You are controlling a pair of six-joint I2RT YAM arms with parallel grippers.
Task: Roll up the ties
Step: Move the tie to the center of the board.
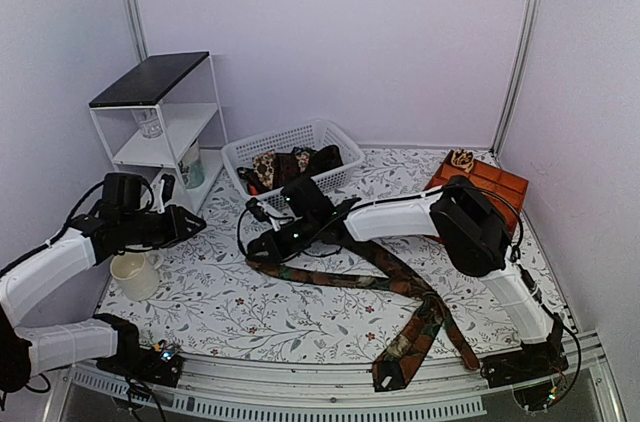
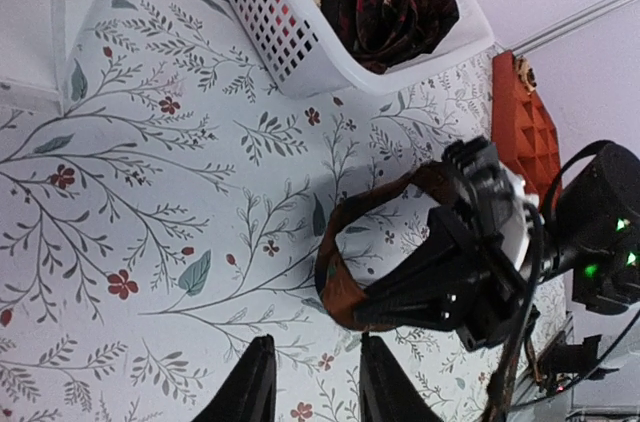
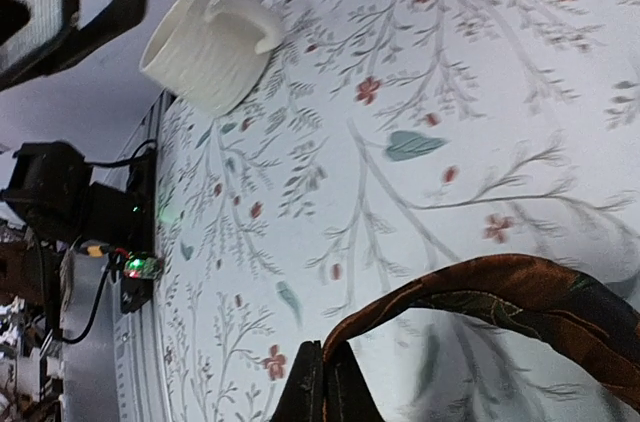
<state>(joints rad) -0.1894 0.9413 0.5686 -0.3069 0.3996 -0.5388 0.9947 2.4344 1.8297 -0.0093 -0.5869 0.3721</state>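
From above, the right tool (image 1: 258,252) reaches across the floral desk (image 1: 230,317) to left of centre and is closed on one end of the brown tie (image 1: 340,277). The rest of this tie trails along the desk toward the near right edge. There the strips cross, and the top view does not show whether they are one tie or two.

The right wrist camera shows what the top view cannot. The two fingers are pressed together with the tie's edge pinched at their tips, and the fabric arches up and off to the right, clear of the desk. The same view shows the white ribbed cup (image 3: 205,47) standing well away.

The left tool (image 1: 196,225) hangs above the desk's left side, pointing toward the right one. Its own camera shows its fingers (image 2: 250,392) apart with only printed cloth between them — nothing is held. This view looks head-on at the loop of tie curling out of the right tool.

More ties (image 1: 290,164) lie bundled in the white basket (image 1: 275,135) at the back. The left wrist view shows their dark red-flecked folds more closely. An orange box (image 1: 492,185) sits at the back right and a white shelf unit (image 1: 150,82) at the back left.
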